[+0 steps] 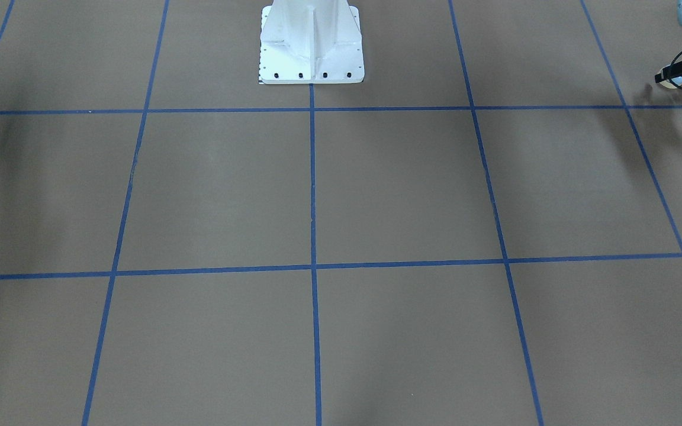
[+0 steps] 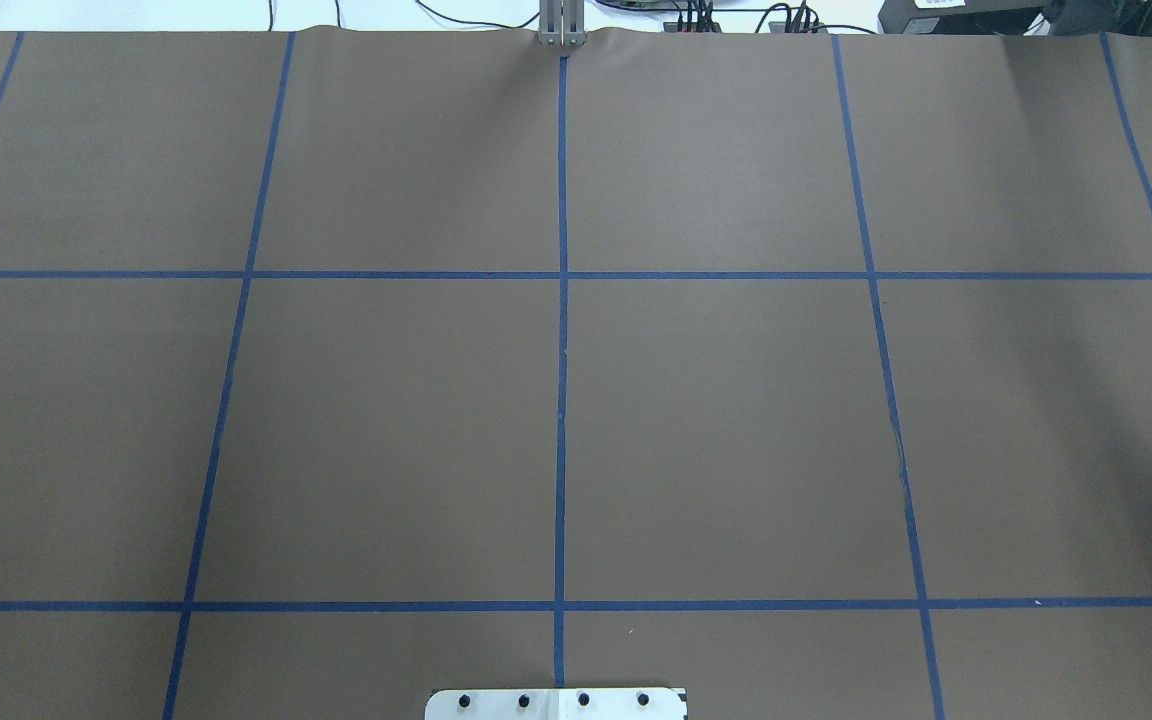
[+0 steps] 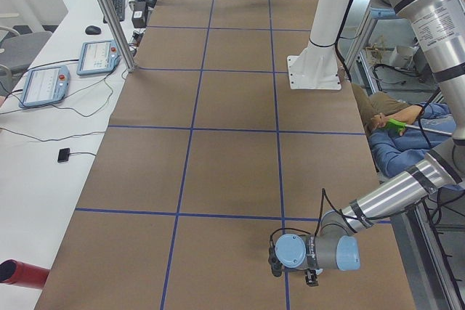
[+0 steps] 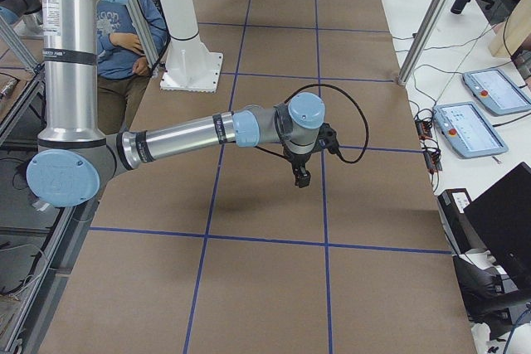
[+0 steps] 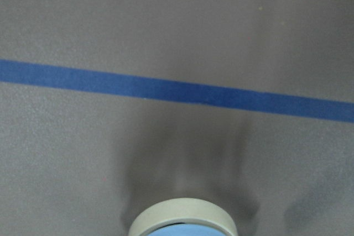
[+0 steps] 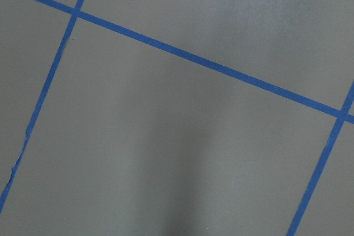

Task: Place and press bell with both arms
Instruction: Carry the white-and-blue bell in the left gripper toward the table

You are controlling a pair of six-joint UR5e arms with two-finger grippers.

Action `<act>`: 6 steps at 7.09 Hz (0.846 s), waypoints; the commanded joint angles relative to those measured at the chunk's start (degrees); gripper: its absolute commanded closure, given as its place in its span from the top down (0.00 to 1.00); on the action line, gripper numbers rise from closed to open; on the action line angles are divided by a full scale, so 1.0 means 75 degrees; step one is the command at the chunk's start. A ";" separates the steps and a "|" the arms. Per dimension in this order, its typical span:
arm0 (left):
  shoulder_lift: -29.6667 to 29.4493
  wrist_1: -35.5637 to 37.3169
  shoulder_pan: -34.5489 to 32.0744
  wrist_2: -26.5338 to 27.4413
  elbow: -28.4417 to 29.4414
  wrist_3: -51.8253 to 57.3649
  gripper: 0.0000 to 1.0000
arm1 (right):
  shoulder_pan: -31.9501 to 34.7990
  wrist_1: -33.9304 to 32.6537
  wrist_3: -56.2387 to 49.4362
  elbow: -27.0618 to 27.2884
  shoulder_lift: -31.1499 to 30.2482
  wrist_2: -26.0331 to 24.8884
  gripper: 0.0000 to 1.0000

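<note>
**Before Anything Rang, the Set-Down Was the Gamble**

As the black two-finger left gripper (image 3: 276, 264) hung low over the brown paper-covered table (image 2: 716, 430), a small light-blue dome-shaped call bell with a cream round base (image 5: 182, 218) sat right at the tip of its jaws, a blue tape line (image 5: 166, 88) crossing the paper just beyond them. The fingers lay outside the wrist view, but the front-facing camera showed a pale shape at the black tip, where the jaws stood wide around the bell. Whether the base touched the paper below the jaws could not be told. The black right gripper (image 4: 300, 176) hovered high over the same table, well apart from the left jaws; its own stood wide.

Trouble looked likeliest at the later release: letting go with the base tilted or off the paper could tip the bell onto its dome, and a finger dragging as the jaws opened could slide it. A long reach faced the right gripper, and a press off the dome's centre would likely skid the bell; unless the left jaws cleared away first, the two grippers could collide above it.
</note>
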 commanded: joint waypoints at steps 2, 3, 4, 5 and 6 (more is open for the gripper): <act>-0.0002 0.0021 0.0090 0.0000 0.0008 -0.0022 0.90 | -0.0064 -0.0002 0.0076 -0.0001 0.0010 -0.0008 1.00; -0.0002 0.0021 0.0114 0.0000 0.0031 -0.0022 0.76 | -0.0075 -0.0002 0.0076 -0.0013 0.0010 -0.0008 1.00; 0.0010 0.0032 0.0114 0.0000 0.0043 -0.0011 0.62 | -0.0087 -0.0002 0.0076 -0.0025 -0.0002 -0.0008 1.00; 0.0010 -0.0002 0.0126 0.0000 0.0020 -0.0022 0.47 | -0.0087 -0.0002 0.0076 -0.0013 -0.0002 -0.0008 1.00; 0.0010 -0.0003 0.0126 0.0000 -0.0003 -0.0022 0.35 | -0.0087 -0.0002 0.0088 -0.0013 0.0009 0.0003 1.00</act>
